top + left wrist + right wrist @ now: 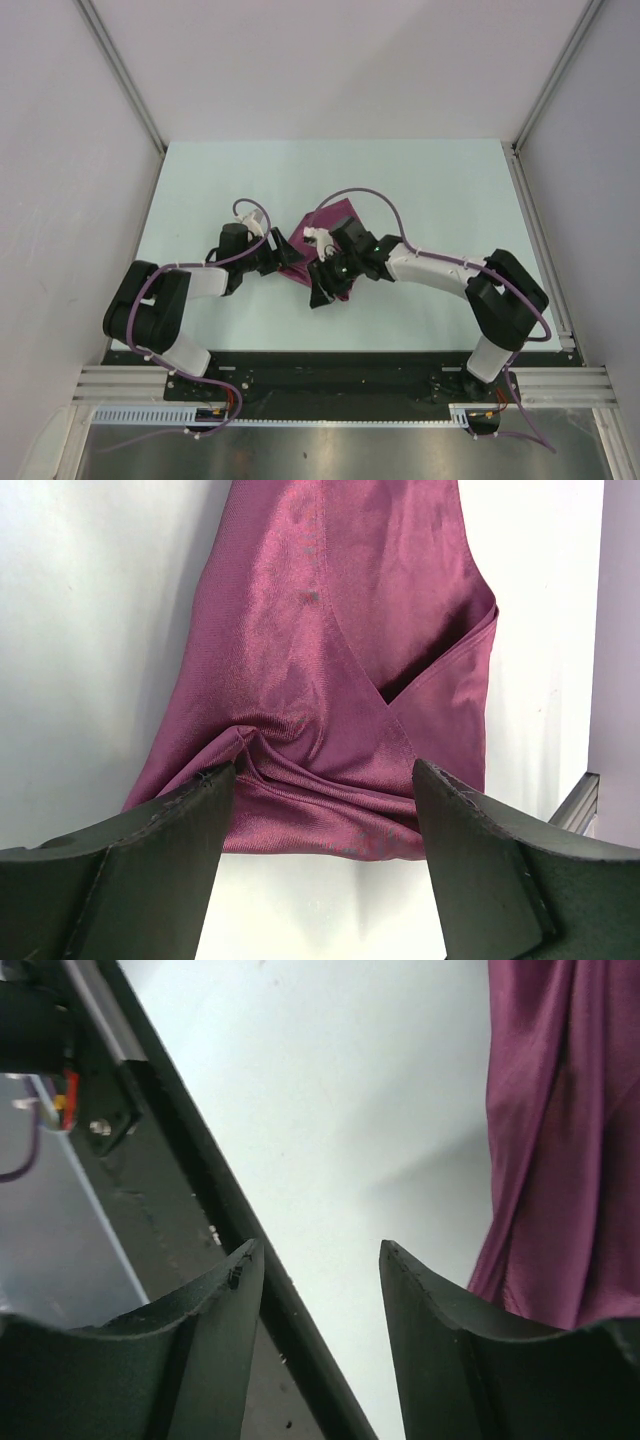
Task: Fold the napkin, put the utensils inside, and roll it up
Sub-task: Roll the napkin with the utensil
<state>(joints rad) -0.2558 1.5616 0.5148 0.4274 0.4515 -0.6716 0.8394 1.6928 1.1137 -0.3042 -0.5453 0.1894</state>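
The plum napkin (334,216) lies folded and bunched at the middle of the table, between my two grippers. In the left wrist view the napkin (330,630) shows overlapping layers and a wrinkled near edge. My left gripper (325,772) is open, its fingertips straddling that near edge with nothing pinched between them. My right gripper (318,1248) is open and empty above bare table, with the napkin (565,1130) just to its right. From above, the left gripper (283,252) sits at the cloth's left side and the right gripper (322,294) at its near corner. The utensils are out of view.
A black rail (190,1170) runs along the table's near edge (330,362), close under the right gripper. White walls and metal frame posts (125,75) enclose the pale table (440,190).
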